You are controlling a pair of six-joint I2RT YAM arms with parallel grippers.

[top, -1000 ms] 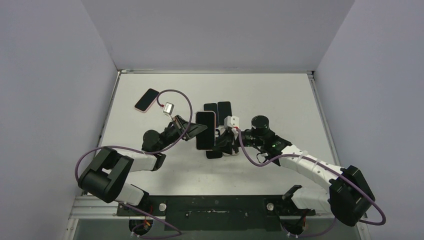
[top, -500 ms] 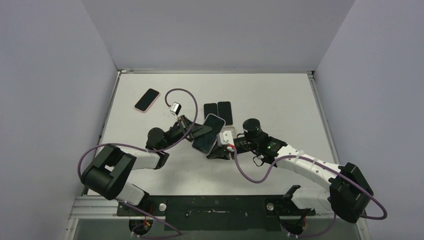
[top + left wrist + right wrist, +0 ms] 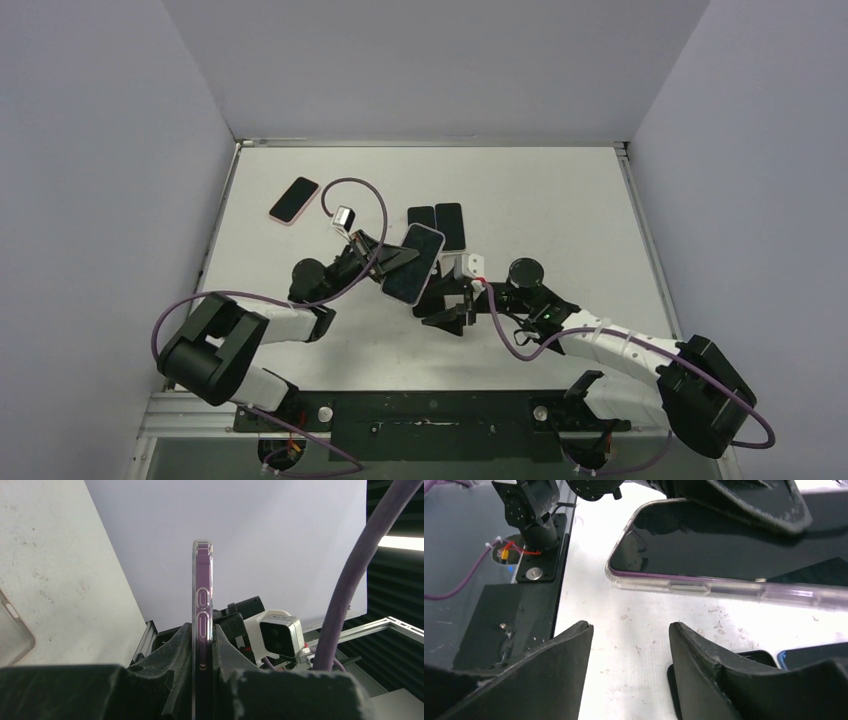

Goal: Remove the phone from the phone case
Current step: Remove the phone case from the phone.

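Left gripper (image 3: pixel 202 642) pinches the phone (image 3: pixel 412 265), inside its case (image 3: pixel 704 587), by one edge, aloft mid-table; right gripper (image 3: pixel 629 635) gapes empty just near of it (nothing separated yet). I judge prying could twist it loose, dropping it.

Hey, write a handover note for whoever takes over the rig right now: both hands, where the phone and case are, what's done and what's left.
Left hand: shut on the cased phone, gripping it across its flat faces and holding it tilted above the table.
Right hand: open and empty, just short of the phone's long edge.
Done: the cased phone is picked up.
Left: the phone sits fully in the clear case. The case has to come off, probably with the right hand working at an edge.
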